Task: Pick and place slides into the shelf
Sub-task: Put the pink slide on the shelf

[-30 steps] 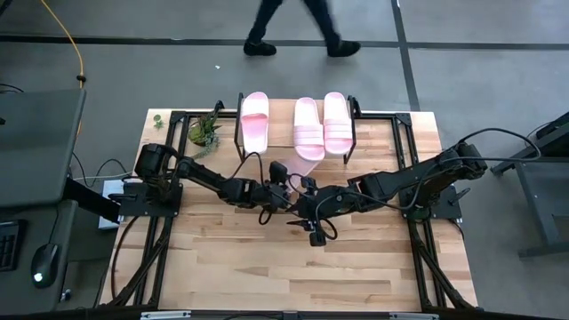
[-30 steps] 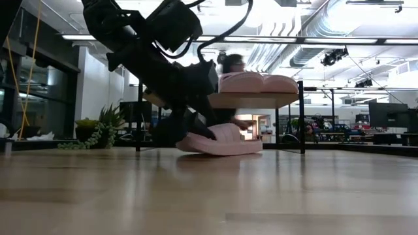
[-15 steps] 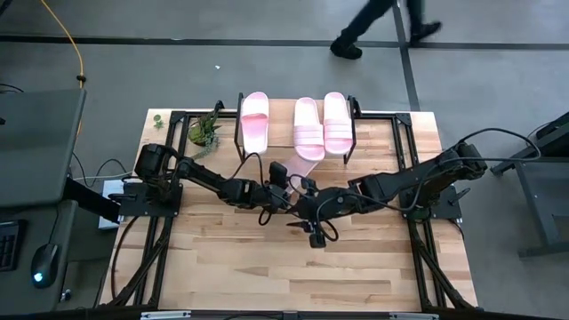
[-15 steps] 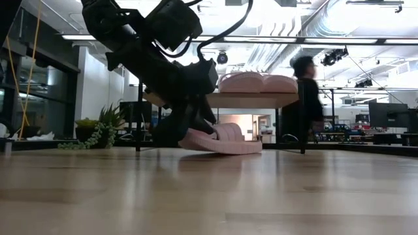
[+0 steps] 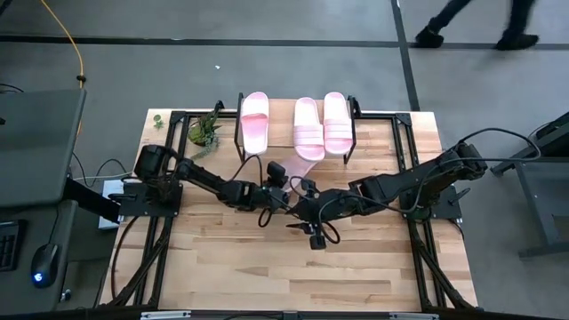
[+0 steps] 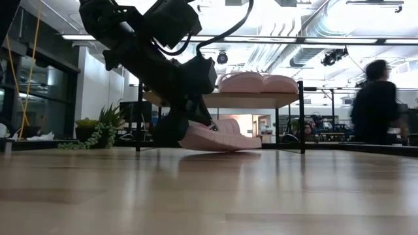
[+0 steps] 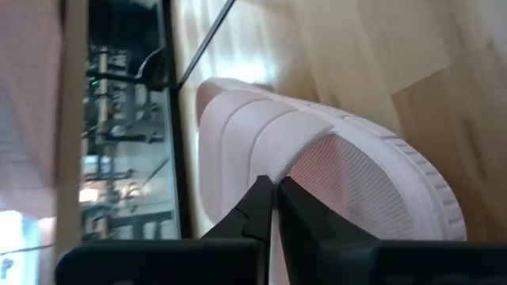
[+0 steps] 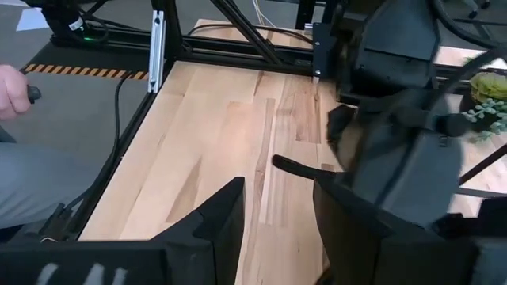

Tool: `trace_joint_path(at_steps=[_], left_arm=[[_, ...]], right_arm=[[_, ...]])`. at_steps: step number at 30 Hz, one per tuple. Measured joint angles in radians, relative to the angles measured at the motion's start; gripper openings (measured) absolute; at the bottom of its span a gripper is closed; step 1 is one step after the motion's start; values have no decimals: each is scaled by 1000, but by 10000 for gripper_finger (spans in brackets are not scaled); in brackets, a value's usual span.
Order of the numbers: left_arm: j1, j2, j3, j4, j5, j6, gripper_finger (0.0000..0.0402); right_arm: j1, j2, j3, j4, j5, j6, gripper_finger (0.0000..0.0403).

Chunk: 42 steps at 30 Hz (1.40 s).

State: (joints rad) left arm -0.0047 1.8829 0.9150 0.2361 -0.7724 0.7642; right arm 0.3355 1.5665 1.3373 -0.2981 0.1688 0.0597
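Observation:
Three pale pink slides [image 5: 308, 127] lie on the top board of the shelf [image 5: 283, 105] at the table's far side. A fourth slide [image 6: 219, 138] lies on the table in front of the shelf and partly under it, its ribbed strap [image 7: 253, 131] toward the left wrist camera. My left gripper [image 7: 273, 207] is shut on this slide; in the high view the left gripper [image 5: 281, 180] sits just near of the shelf. My right gripper [image 8: 277, 214] hangs open above the table beside the left arm, touching nothing. My left gripper pinches the edge of the slide's ribbed strap [image 7: 295, 162] between its two fingertips, at the strap's opening. The fingers slant down from the table's left. The slide sits tilted: its held end [image 6: 189, 139] is raised and its other end [image 6: 253, 146] is down at the table.
A small green plant [image 5: 204, 131] stands left of the shelf. The shelf's black frame legs [image 6: 301, 117] stand around the fourth slide. A person [image 6: 375, 104] walks past beyond the table, and a hand [image 8: 12, 87] shows in the right wrist view. Bare wood [image 5: 293, 267] lies toward the near edge.
My left gripper has shut on the strap of the slide on the table. That slide lay flat before; its held end has now tipped up a little while its other end stays down. A person has walked past behind the table.

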Motion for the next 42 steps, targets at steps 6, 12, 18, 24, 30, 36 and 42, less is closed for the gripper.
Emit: trace_joint_path(at_steps=[6,12,18,24,30,36,42], left_arm=[[-38,0,0,-4,-64,15,5],[-82,0,0,-7,-112,15,3],[-123,0,0,-7,-186,15,2],[-161,0,0,-4,-301,16,1],[-198,0,27,-5,-398,17,0],[-245,0,97,-61,-449,18,0],[-292,0,170,-136,-492,19,0]], right_arm=[[0,0,0,-12,113,0,142],[0,0,0,-15,205,11,142],[0,0,0,-35,305,22,142],[-8,-2,0,-86,443,77,142],[-11,-4,0,-109,517,101,142],[-10,-33,0,-132,541,150,142],[-5,-76,0,-199,602,195,142]])
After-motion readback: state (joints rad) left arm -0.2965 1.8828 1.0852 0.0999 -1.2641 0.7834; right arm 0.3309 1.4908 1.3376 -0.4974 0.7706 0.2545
